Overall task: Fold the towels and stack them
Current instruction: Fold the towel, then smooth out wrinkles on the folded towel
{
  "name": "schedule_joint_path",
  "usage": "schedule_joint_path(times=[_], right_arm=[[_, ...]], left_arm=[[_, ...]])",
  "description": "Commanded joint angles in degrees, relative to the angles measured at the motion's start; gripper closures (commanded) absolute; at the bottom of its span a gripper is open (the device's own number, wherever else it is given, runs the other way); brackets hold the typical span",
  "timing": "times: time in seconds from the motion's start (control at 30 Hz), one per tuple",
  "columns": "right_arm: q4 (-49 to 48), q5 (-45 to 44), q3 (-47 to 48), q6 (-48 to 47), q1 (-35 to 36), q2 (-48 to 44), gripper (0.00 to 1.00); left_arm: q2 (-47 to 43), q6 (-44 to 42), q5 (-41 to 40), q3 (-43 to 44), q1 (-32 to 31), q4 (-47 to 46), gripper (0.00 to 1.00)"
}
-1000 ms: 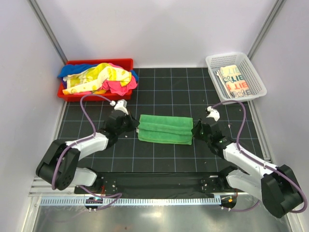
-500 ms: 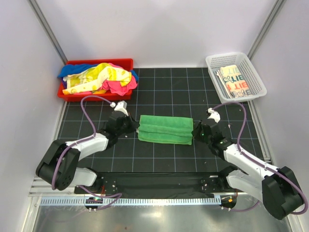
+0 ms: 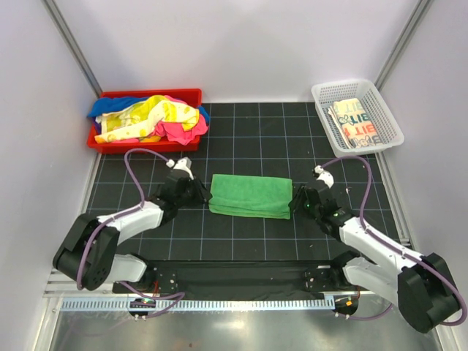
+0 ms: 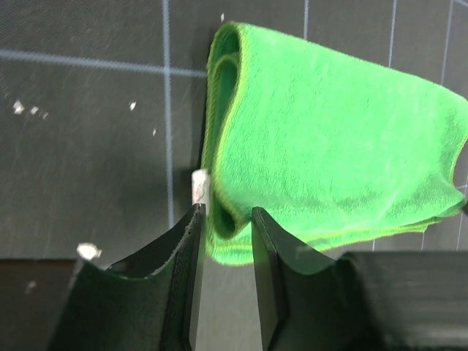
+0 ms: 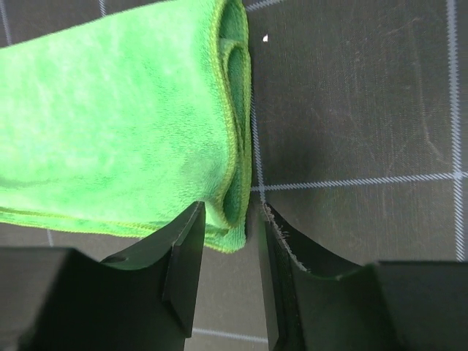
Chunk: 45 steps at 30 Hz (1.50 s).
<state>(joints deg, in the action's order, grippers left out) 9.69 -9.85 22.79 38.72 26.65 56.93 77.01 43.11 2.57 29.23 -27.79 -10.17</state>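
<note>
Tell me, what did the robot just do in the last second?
The left gripper and the right gripper both opened and let go of the green towel. Its ends now lie loose between the parted fingers, and it has sunk flatter. The tray with its heap of towels and the basket with the printed towel stayed as they were.

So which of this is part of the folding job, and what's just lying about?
Job: green towel, towel pile, printed towel.
Also job: red tray, white basket, black mat.
</note>
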Motion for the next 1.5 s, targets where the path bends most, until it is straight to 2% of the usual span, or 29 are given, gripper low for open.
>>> schedule_joint_path(times=[0.0,0.17,0.27,0.4,0.53,0.73,1.03,1.23,1.47], right_arm=[[5.0,-1.5,4.5,0.3,0.2,-3.6,0.58],[8.4,-1.1,8.5,0.7,0.2,-4.6,0.59],[6.3,0.4,10.0,1.6,0.6,-2.4,0.6],[2.4,1.8,11.4,3.3,1.6,5.1,0.63],[-0.5,2.7,7.4,5.0,1.6,7.8,0.67],[-2.5,4.3,-0.4,7.5,1.6,5.2,0.68],[0.7,1.9,-1.3,8.0,1.6,1.5,0.68],[4.1,1.1,1.1,7.1,1.6,-0.1,0.68],[11.6,-4.7,7.2,3.9,1.6,-3.0,0.67]], left_arm=[[-4.8,-0.5,-1.6,4.2,-0.2,7.1,0.65],[-6.5,-0.7,0.0,9.1,-0.7,13.0,0.65],[-3.7,-0.7,-0.1,11.5,-3.0,12.8,0.66],[3.5,-0.7,-1.3,15.9,-6.2,11.7,0.69],[9.5,1.0,-2.1,14.6,-6.7,10.4,0.72],[11.8,2.3,-2.0,10.3,-6.7,7.7,0.75],[12.7,2.2,-4.8,10.1,-6.8,8.4,0.75],[9.9,-0.5,-3.4,14.3,-6.7,12.4,0.69],[5.3,-2.7,-4.2,20.4,-6.7,17.8,0.58]])
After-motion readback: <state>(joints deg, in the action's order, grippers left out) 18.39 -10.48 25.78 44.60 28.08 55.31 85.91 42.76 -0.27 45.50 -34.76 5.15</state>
